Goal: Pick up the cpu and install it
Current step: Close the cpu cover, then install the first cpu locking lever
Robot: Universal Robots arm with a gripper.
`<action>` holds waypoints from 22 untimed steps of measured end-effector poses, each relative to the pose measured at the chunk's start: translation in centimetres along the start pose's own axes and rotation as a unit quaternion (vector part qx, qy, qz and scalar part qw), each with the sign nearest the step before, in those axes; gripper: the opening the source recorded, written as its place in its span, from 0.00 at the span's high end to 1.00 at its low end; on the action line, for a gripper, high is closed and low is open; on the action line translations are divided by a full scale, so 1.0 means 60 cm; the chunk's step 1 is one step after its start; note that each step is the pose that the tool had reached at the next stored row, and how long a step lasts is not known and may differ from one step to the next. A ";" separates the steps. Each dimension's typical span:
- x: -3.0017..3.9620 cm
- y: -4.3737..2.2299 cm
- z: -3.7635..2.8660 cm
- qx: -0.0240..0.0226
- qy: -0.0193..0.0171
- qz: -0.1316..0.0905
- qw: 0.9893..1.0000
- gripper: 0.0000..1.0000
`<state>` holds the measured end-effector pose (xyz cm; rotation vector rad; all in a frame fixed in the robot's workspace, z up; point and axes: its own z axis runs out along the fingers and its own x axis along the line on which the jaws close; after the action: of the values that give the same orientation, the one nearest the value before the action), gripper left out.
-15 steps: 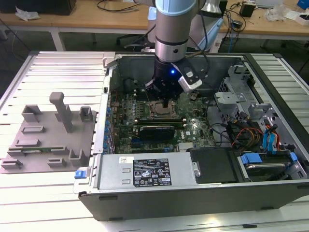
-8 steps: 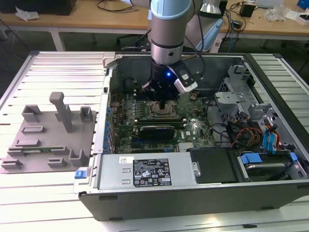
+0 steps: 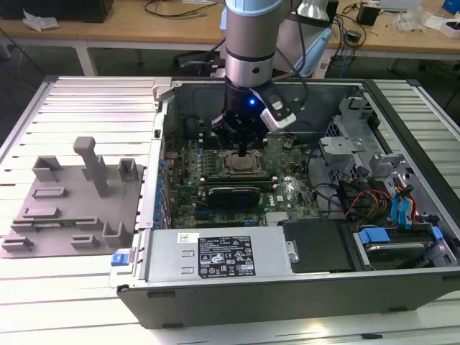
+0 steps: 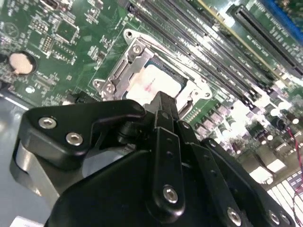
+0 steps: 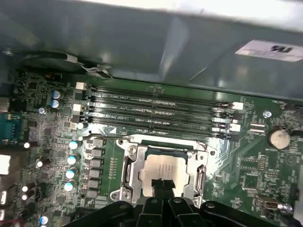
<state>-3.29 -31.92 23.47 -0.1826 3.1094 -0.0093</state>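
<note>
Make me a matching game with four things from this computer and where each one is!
Things:
1. cpu
2. gripper
3. coin battery
4. grey fixture plate

Places:
A. on the slatted table, outside the computer case
B. round, on the green motherboard
C. lying in the socket
D. right over the cpu

Pairs: 1-C, 2-D, 3-B, 4-A

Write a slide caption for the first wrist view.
Gripper poised at the cpu lying inside its metal-framed socket.
</note>
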 end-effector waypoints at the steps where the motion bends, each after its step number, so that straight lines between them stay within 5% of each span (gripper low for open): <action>1: 0.000 0.000 -0.004 0.000 0.000 0.000 1.000 0.89; 4: -0.001 0.000 -0.021 0.000 0.000 0.000 1.000 0.89; 22: 0.006 0.001 -0.024 0.000 0.000 0.000 1.000 0.89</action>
<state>-3.72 -31.92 24.90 -0.1826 3.1093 -0.0091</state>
